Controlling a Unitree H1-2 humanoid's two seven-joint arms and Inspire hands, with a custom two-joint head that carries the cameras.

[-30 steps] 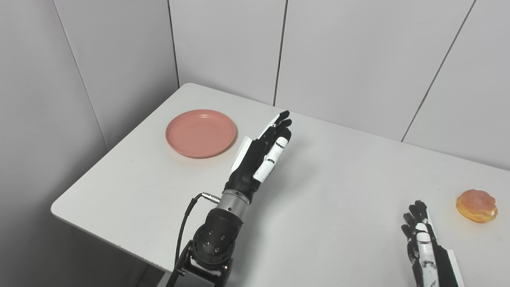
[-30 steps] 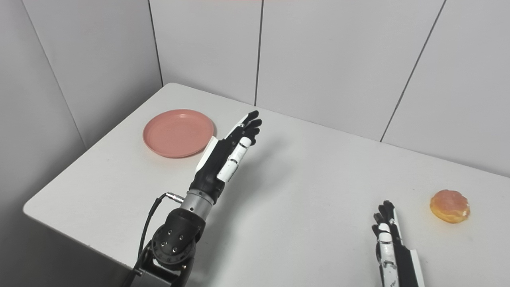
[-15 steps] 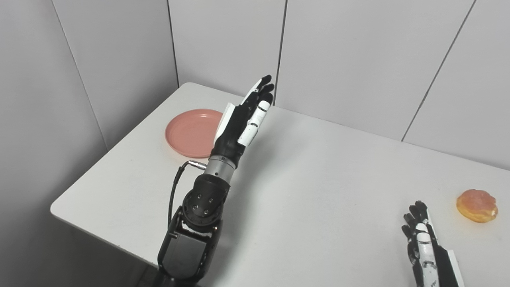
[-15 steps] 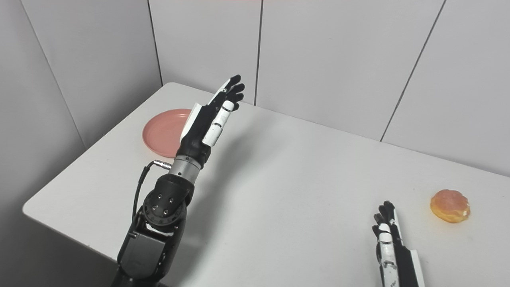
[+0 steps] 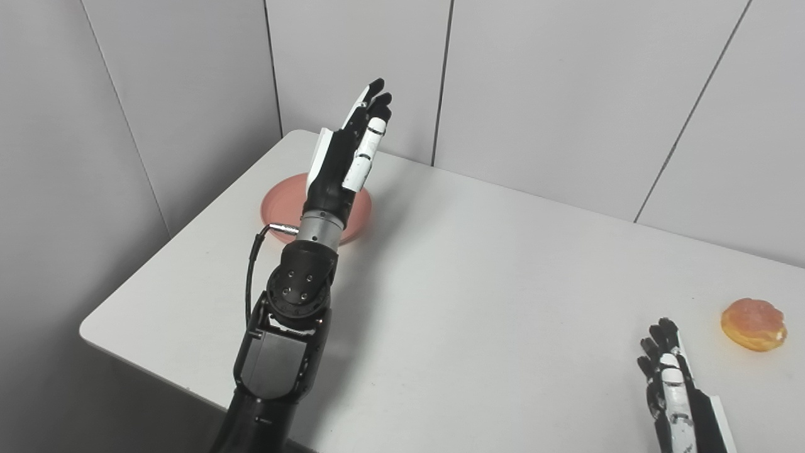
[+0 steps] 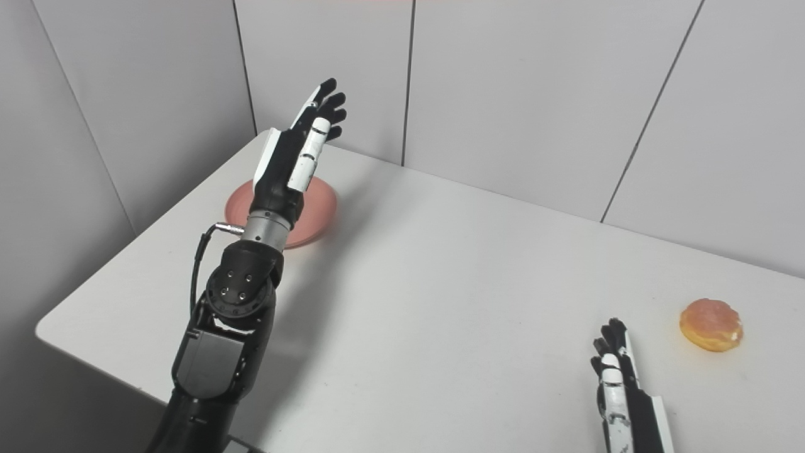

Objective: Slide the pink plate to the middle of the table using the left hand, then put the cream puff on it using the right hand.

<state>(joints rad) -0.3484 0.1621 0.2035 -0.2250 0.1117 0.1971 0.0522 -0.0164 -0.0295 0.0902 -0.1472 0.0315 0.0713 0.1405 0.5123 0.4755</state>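
The pink plate (image 5: 278, 204) lies flat near the table's far left corner, partly hidden behind my left arm. My left hand (image 5: 349, 153) is raised above the plate, fingers straight and together, holding nothing. The cream puff (image 5: 753, 324), golden with a pinkish top, sits at the table's right side. My right hand (image 5: 674, 394) rests low at the bottom right, fingers extended and empty, a short way left of and nearer than the puff.
The white table (image 5: 490, 283) has grey partition walls (image 5: 534, 88) close behind it and along its left side. Its left and front edges drop off near my left arm's base.
My left hand has swung left and risen, from right of the plate to above it, now covering part of it. The right hand, plate and puff have stayed put.
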